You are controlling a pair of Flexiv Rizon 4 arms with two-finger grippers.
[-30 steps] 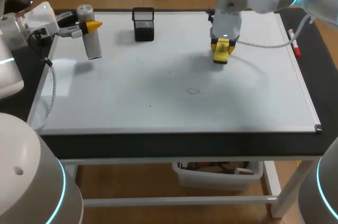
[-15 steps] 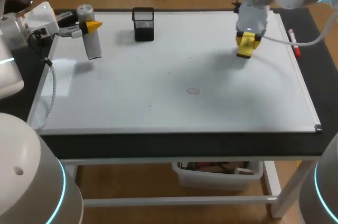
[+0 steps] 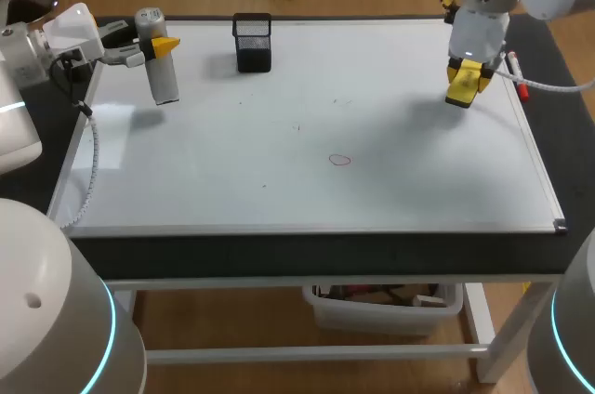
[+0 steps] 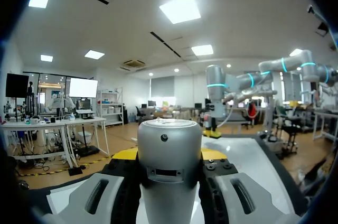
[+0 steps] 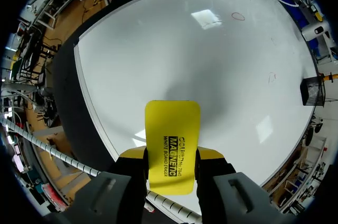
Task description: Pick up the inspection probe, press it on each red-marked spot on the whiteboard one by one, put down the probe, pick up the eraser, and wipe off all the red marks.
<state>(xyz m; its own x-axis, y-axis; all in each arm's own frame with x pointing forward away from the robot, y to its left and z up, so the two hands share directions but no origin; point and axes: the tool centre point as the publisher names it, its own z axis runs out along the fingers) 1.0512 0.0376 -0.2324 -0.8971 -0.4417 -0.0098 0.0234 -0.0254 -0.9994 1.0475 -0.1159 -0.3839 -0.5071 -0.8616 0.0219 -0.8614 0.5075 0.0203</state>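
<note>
The inspection probe, a grey cylinder, hangs upright over the whiteboard's far left corner, with my left gripper shut on it. The left wrist view shows the probe filling the space between the fingers of that gripper. My right gripper is shut on the yellow eraser, just above the board near its far right edge. In the right wrist view the eraser sticks out past the gripper. A small red ring mark lies mid-board, also seen as the red mark.
A black mesh pen holder stands at the back of the board. A red marker lies by the right edge, close to the eraser. A faint small mark shows on the board nearer the holder.
My right arm has carried the eraser from the board's middle back to the right, toward the far right edge. The left arm and probe have stayed still.
</note>
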